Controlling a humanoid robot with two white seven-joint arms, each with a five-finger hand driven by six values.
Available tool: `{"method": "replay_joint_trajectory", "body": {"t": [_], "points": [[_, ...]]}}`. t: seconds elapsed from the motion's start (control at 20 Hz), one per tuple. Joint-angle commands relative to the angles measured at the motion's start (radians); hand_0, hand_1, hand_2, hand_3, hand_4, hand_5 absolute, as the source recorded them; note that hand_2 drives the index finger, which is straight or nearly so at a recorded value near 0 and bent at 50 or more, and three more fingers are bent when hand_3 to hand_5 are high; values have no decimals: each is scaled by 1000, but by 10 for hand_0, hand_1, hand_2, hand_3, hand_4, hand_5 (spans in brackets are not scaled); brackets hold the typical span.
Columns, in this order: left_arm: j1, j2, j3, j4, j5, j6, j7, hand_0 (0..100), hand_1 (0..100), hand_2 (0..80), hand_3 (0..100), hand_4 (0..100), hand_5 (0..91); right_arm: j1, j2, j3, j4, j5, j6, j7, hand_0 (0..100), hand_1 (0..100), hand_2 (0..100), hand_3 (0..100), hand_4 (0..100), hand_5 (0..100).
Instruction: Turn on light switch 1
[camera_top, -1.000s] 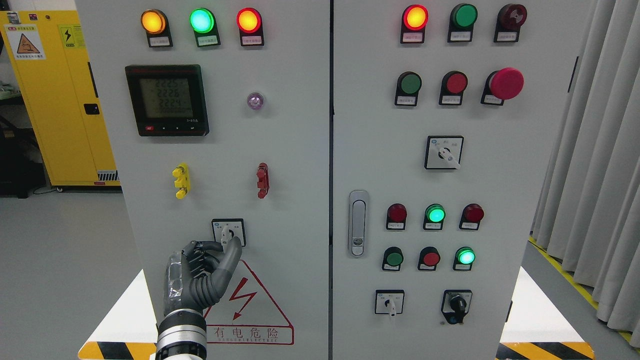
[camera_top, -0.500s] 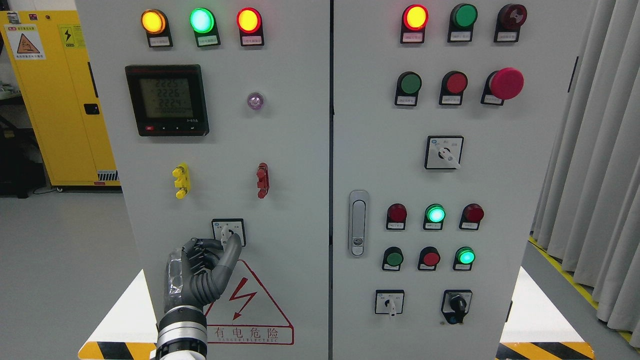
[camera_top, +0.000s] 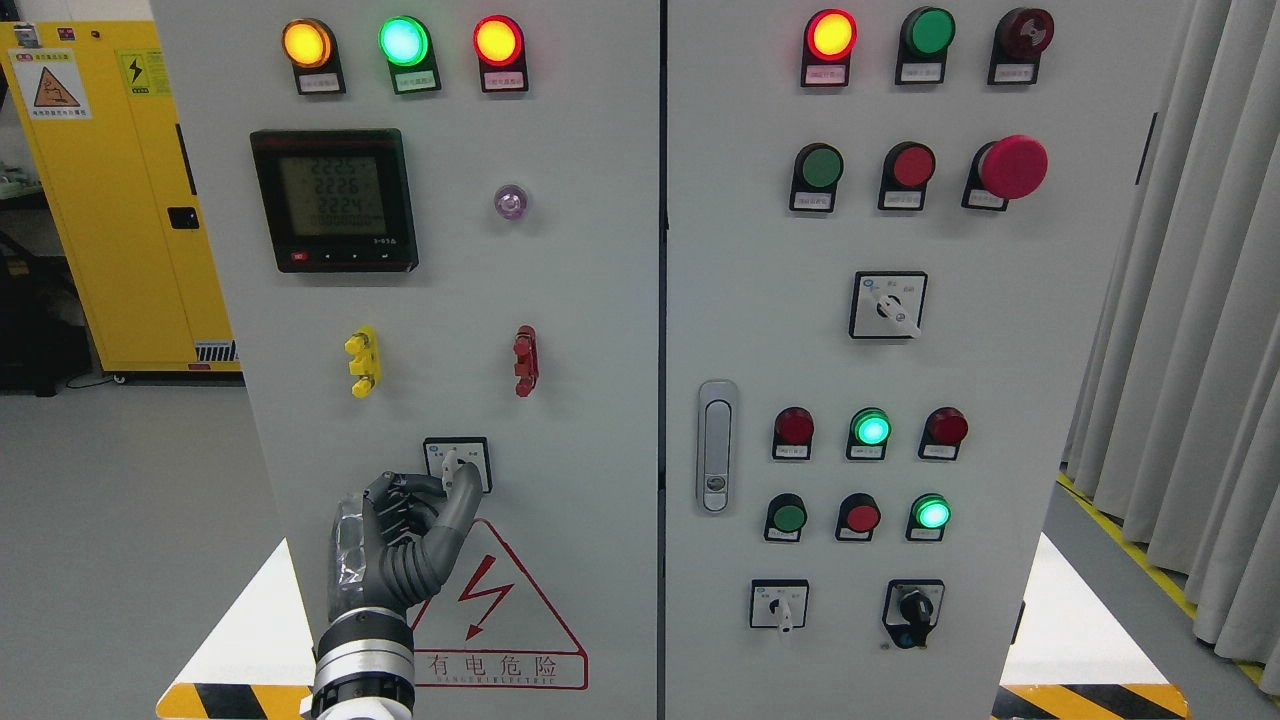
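1. Head view, writing: under the left hand (camera_top: 400, 545), the left door of the grey cabinet (camera_top: 600, 300) carries a red-outlined warning triangle (camera_top: 500, 610) with a lightning bolt and the words "有电危险" above "DANGER!ELECTRIC". The digital meter (camera_top: 334, 200) shows three rows of digits, about 2225, 2226 and 2224. The small labels under the lamps are too small to read.
2. Head view, task thing: the light switch (camera_top: 457, 462) is a square black-framed plate with a white rotary knob, low on the left door, just above the warning triangle.
3. Head view, hand: the left hand is dark grey, with ribbed, rubber-like fingers and a shiny metal wrist ring. Its arm comes in at the bottom left. The fingers are curled, and the thumb and one fingertip close on the knob of the light switch from below.
4. Head view, shapes: round lamps glow orange, green and red along the top of the left door. A yellow part (camera_top: 362, 361) and a red part (camera_top: 525, 360) of plastic stand at middle height.
5. Head view, right door: a red mushroom button (camera_top: 1012, 166), a metal door handle (camera_top: 715, 445) and more round buttons sit there. A yellow cabinet (camera_top: 110, 200) stands at the left; grey curtains (camera_top: 1200, 350) hang at the right.
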Motion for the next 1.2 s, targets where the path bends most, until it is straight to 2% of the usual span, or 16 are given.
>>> {"method": "replay_joint_trajectory", "body": {"t": [0.0,1.15], "points": [[-1,-1,0,0,1,0,-1,272,614,569,916,887,880,0,0,0,0,0,0,-1,0,500,40,0,0,0],[-3,-2,0,1,1,-1,-1,410,584,567,914,888,878,0,0,0,0,0,0,1,0,500,40,0,0,0]]}}
